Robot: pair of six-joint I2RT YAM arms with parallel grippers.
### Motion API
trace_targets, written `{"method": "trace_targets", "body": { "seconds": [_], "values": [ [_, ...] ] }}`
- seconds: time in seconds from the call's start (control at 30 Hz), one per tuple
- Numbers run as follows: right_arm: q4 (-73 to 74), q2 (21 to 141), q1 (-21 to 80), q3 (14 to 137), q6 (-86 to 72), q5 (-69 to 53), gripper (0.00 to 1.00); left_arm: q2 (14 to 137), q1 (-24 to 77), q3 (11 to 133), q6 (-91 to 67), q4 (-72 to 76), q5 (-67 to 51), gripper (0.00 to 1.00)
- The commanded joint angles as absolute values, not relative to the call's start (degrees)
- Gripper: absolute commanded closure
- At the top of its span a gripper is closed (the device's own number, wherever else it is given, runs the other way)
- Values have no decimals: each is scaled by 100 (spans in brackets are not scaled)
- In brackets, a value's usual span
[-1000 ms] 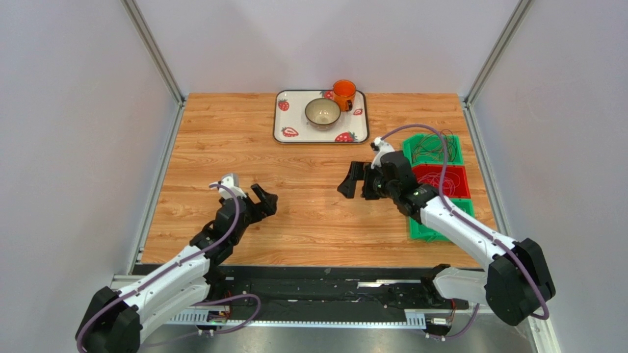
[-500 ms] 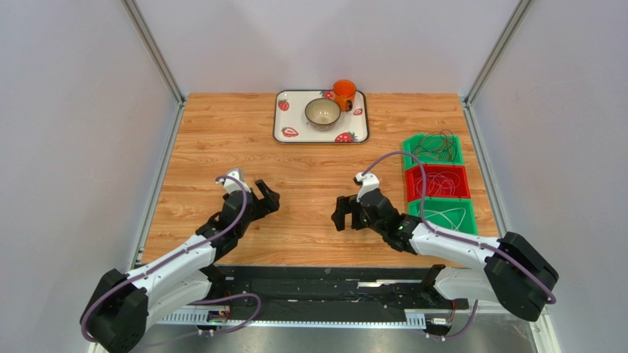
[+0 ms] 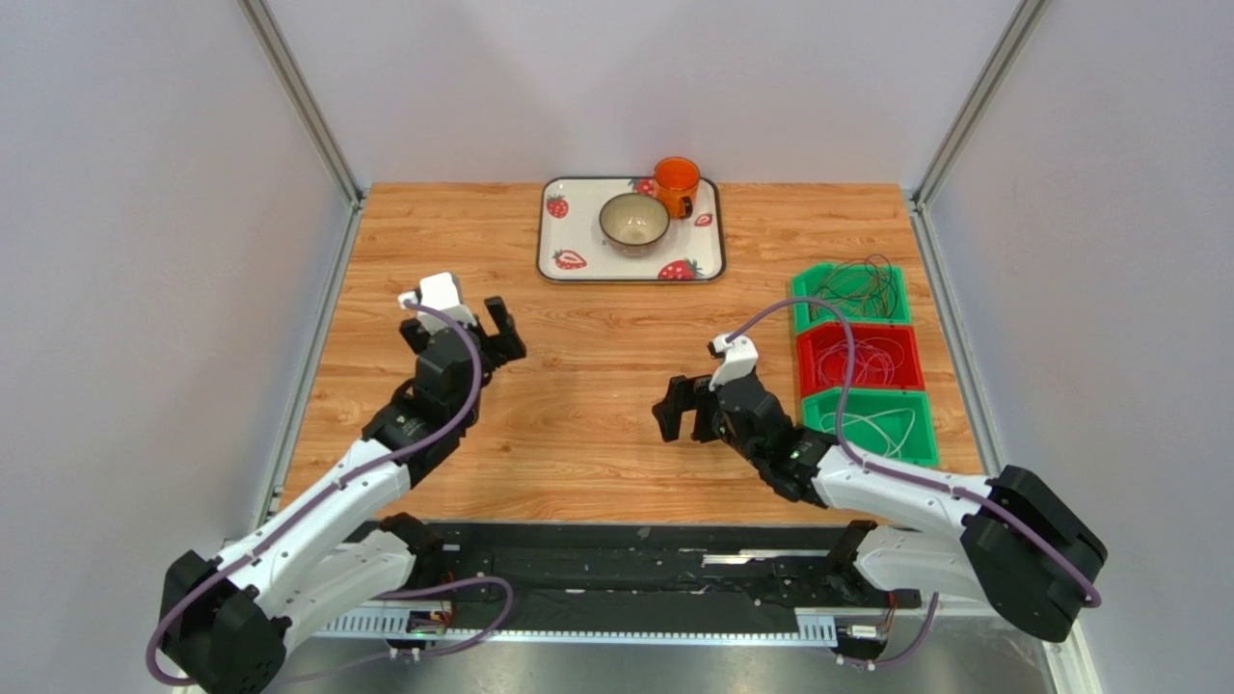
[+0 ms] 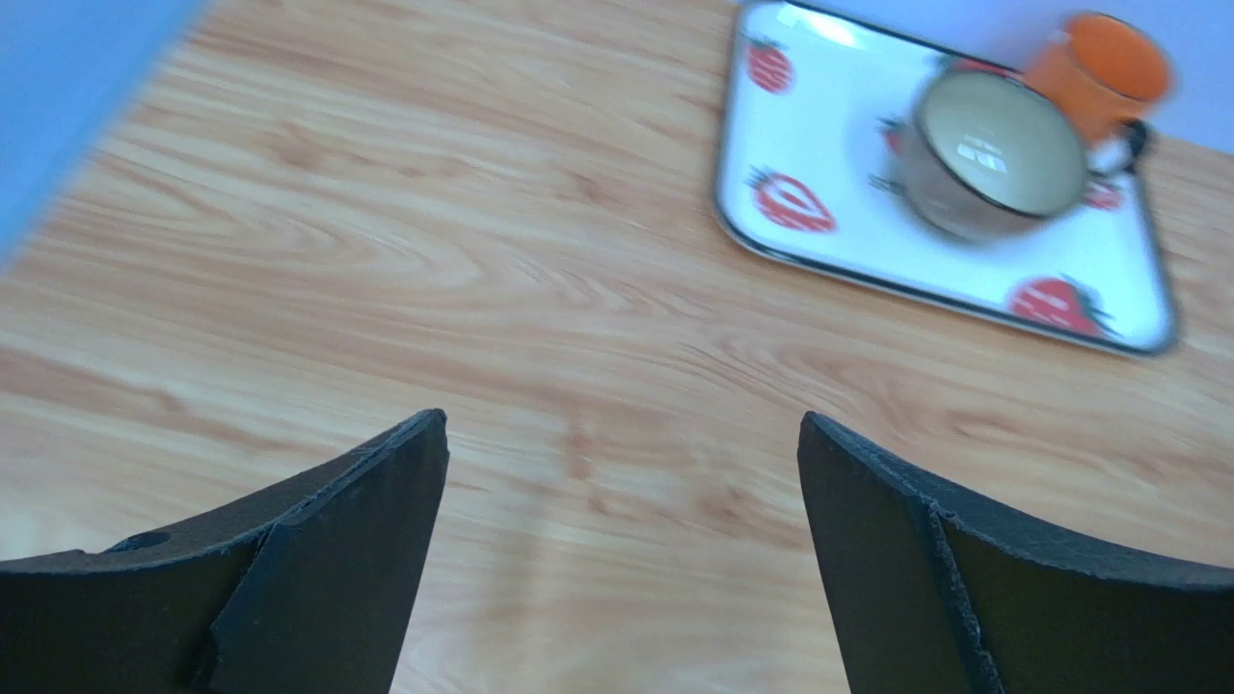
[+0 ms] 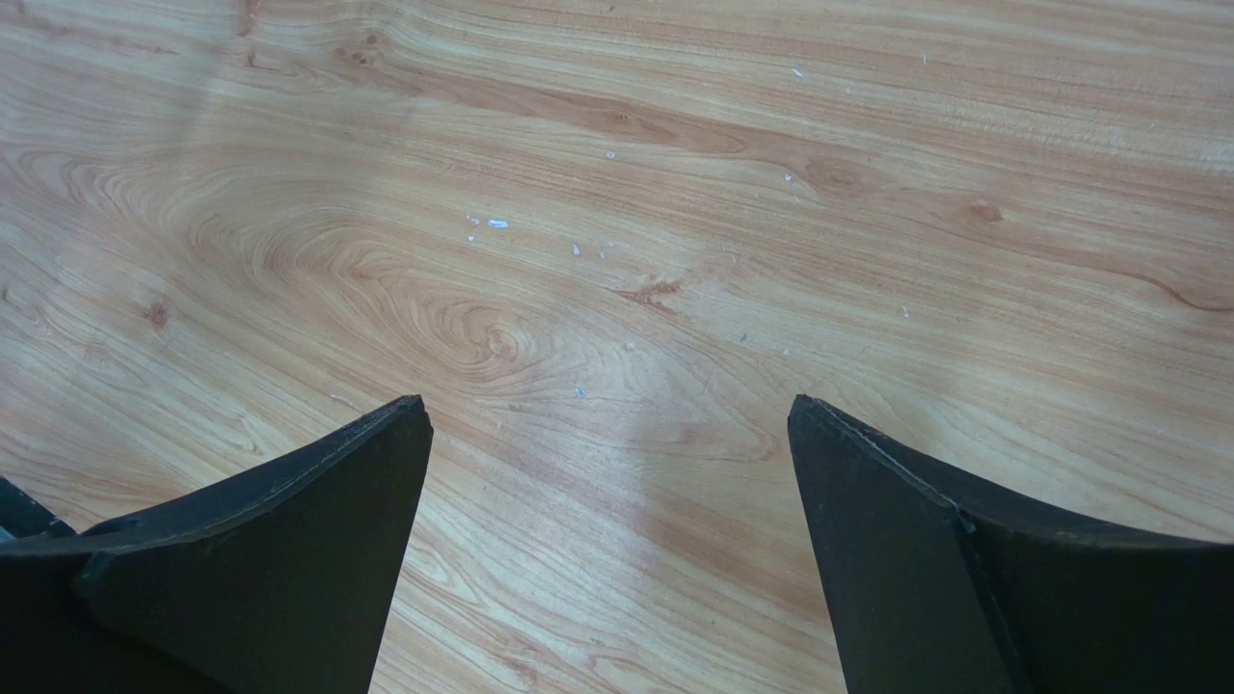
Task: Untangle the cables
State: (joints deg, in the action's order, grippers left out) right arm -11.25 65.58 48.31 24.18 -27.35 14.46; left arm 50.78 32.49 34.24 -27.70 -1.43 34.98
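Observation:
The cables lie in three bins at the right edge of the table: dark cables (image 3: pixel 855 289) in the far green bin (image 3: pixel 801 282), pink ones (image 3: pixel 869 362) in the red bin (image 3: pixel 806 350), white ones (image 3: pixel 876 427) in the near green bin (image 3: pixel 814 434). My right gripper (image 3: pixel 684 420) hovers open over bare wood left of the bins, nothing between its fingers (image 5: pixel 609 412). My left gripper (image 3: pixel 467 326) is open and empty at mid-left, facing the far tray (image 4: pixel 623 434). Neither wrist view shows any cable.
A strawberry-patterned tray (image 3: pixel 558 260) sits at the far middle with a bowl (image 3: pixel 635 220) and an orange mug (image 3: pixel 675 184); the left wrist view shows the tray (image 4: pixel 768 253), bowl (image 4: pixel 1000 138) and mug (image 4: pixel 1094 65). Grey walls close both sides.
My right arm came down a little, its gripper still left of the bins. My left gripper swung from pointing right to farther up the table, now facing the tray.

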Motion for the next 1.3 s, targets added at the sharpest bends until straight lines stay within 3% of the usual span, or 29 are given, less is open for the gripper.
{"method": "trace_targets", "body": {
  "seconds": [0.0,0.17,0.33,0.43,0.5,0.7,0.8,1.0,1.1,1.27],
  "values": [
    [-1617,6574,4860,2382,-2681,1512,0,5045,3094,3270,-865,656,4833,1],
    [-1626,6592,4852,2373,-2663,1503,0,5561,2595,2716,903,3275,5159,1],
    [-1450,6785,4860,2522,-2672,1538,0,6458,1778,2496,1328,4313,3881,1],
    [-1459,6706,4852,2487,-2672,1547,0,6819,1425,2626,1063,3932,3006,1],
    [-1468,6697,4852,2452,-2689,1547,0,6855,1319,2769,1090,3865,2307,8],
    [-1459,6688,4852,2452,-2681,1512,1,6742,985,3016,1082,2761,1469,7],
    [-1485,6662,4852,2443,-2681,1520,1,6268,687,2479,818,3425,952,4],
    [-1468,6706,4852,2470,-2672,1512,1,6187,528,2531,713,3200,143,5],
    [-1476,6706,4852,2461,-2681,1494,1,6205,519,2330,773,3374,-516,13],
    [-1477,6706,4852,2452,-2672,1485,1,6617,519,2074,764,3998,-385,8]
  ]
}}
